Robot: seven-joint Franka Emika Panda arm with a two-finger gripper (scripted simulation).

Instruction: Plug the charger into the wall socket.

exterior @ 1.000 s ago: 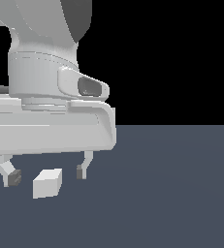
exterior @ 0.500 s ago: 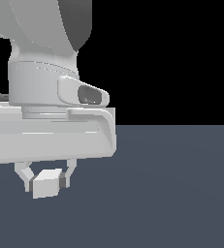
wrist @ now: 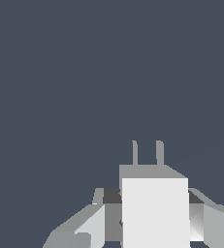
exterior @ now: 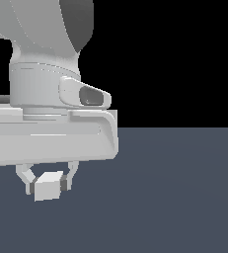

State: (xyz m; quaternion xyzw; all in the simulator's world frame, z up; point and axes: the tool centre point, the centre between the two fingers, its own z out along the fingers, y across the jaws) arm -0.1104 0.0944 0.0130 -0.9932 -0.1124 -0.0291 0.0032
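Low at the exterior view's left, my gripper [exterior: 48, 184] clamps the charger [exterior: 49, 186] between both fingers. Its two prongs [wrist: 147, 153] show in the wrist view, over the slate-blue floor [exterior: 174, 197].

This is not a real room but a bare simulated test scene. The floor [exterior: 184, 197] is one flat slate-blue surface without texture, seams or dirt, and it ends in a straight horizon line. Above this line, from 9 o'clock to 3 o'clock in the exterior view, the background [exterior: 174, 59] is pure black. The robot arm [exterior: 46, 89] has smooth, plain grey-white surfaces with simple rendered shading.
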